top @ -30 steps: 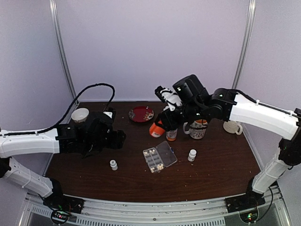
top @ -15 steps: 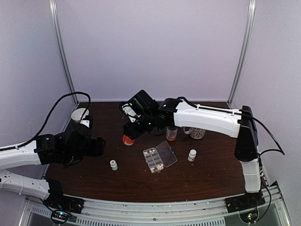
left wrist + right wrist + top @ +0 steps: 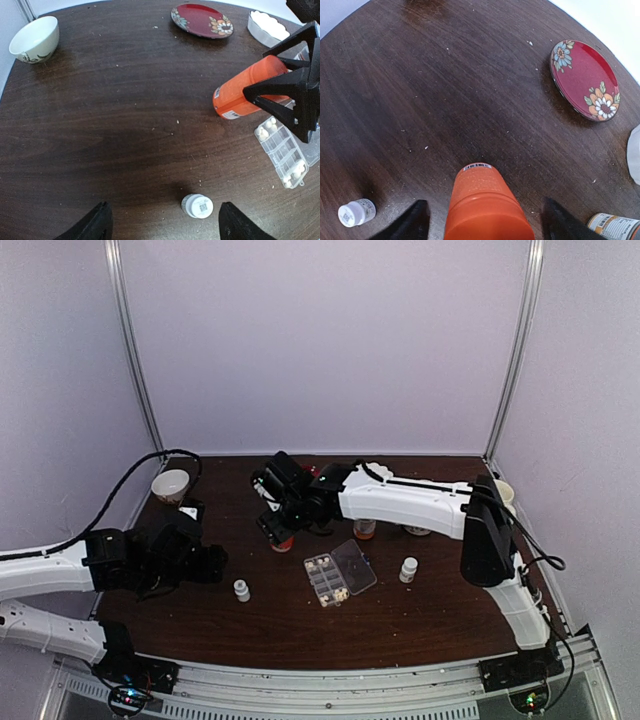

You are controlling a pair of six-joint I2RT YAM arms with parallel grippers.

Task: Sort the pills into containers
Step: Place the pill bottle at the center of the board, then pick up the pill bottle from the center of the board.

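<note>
The right gripper (image 3: pixel 484 201) has reached across to the middle of the dark brown wooden table (image 3: pixel 440 620). Its jaws stand spread on either side of the orange-red cylindrical bottle (image 3: pixel 240 95), with a gap on each side, so they are not squeezing it. The bottle's far end is down on the wood; I cannot tell whether it stands fully upright.

Just beside it, towards the near edge, lies the clear plastic rectangular pill box (image 3: pixel 322 575) with its lid folded open. The tiny whitish pills (image 3: pixel 270 124) sit in several of its cells.

The left gripper (image 3: pixel 163 205) hangs low on the left side with its jaws wide apart and nothing between them. A small white round bottle (image 3: pixel 197 206) stands near it, apart from both fingers.

A broad stretch of wood runs from there to the cream ceramic bowl (image 3: pixel 171 485) in the far left corner, close to the edge. The red flowered plate (image 3: pixel 202 21) is near the back edge. A second small white bottle (image 3: pixel 408 569) stands right of the pill box. A grey-capped bottle with an orange label (image 3: pixel 365 528) is tucked under the right arm.
</note>
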